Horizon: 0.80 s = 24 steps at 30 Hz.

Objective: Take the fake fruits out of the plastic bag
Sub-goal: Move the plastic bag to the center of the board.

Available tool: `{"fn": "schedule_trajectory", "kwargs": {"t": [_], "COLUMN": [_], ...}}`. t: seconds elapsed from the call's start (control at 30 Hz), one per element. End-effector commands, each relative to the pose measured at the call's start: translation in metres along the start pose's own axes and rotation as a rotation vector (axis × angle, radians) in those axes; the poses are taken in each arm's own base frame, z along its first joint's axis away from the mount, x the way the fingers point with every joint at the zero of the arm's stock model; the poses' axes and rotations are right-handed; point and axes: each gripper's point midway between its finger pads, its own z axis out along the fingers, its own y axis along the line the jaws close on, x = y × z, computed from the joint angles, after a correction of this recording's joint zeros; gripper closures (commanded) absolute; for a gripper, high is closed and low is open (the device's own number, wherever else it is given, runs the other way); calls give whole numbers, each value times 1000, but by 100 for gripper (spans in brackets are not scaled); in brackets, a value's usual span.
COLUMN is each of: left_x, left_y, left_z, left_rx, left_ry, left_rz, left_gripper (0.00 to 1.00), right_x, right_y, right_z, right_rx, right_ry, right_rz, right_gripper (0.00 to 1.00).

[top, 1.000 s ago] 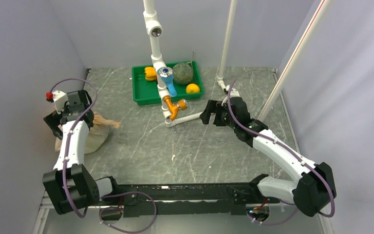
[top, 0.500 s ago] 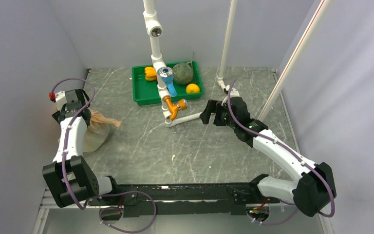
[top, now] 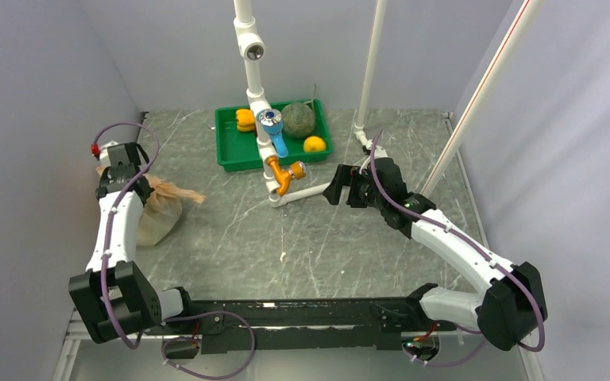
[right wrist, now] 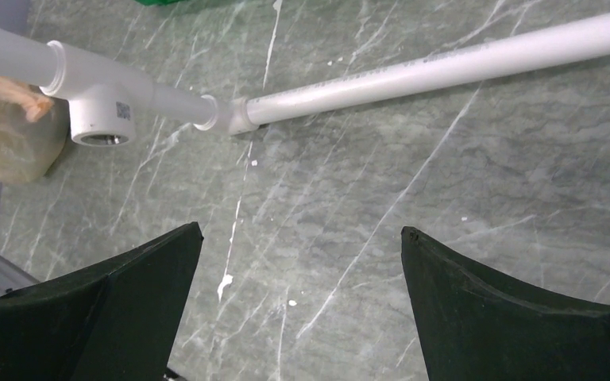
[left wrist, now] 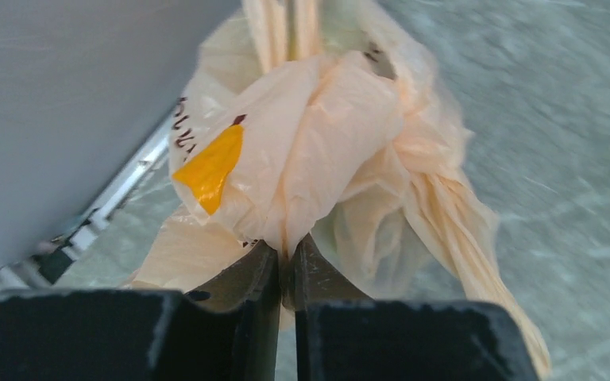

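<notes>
Bag pinched at the table's left edge

Grey marbled table (top: pixel 326 238); the peach plastic bag (top: pixel 161 218) lies on it beside the left wall (top: pixel 40 119); the left gripper (left wrist: pixel 286 266) is clamped on a gathered fold of the bag; the right gripper (right wrist: pixel 300 232) hangs spread wide, empty, near the white pipe (right wrist: pixel 445 59).

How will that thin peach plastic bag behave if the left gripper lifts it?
Likely floppy: the crinkly peach plastic bag bunches in folds where the left gripper pinches it. Its bulging bottom probably sags; the thin film may slip.
</notes>
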Motion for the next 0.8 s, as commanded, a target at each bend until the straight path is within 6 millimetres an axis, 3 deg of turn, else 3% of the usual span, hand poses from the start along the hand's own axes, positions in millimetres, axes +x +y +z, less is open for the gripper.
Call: {"fn": "schedule_trajectory", "kwargs": {"t": [0.0,0.07,0.17,0.33,0.53,0.63,0.77], "left_x": [-11,-4,6,57,135,179,210], "left_y": [-64,-81,-91,-104,-123,-124,-122], "left_z": [-37,-52,-70,-99,-161,-185,-216], "left_rx": [285,331,318,534,1003,1141,1263], "left_ry": [-49,-65,-78,55,202,362,449], "left_rz": [69,151,230,203,105,83,77], "left_gripper": [89,92,96,100,100,100,100], "right_x": [4,17,43,68,64,55,57], "right_y": [12,16,18,24,36,43,53], "right_z": [-7,-9,-10,-12,-5,-4,-6], "right_rx": [-33,-60,-105,-168,-238,-271,-341], "right_ry": [45,96,177,250,204,152,138], "right_rz": [59,86,122,72,37,18,-14], "right_gripper": [0,0,0,0,0,0,0]}}
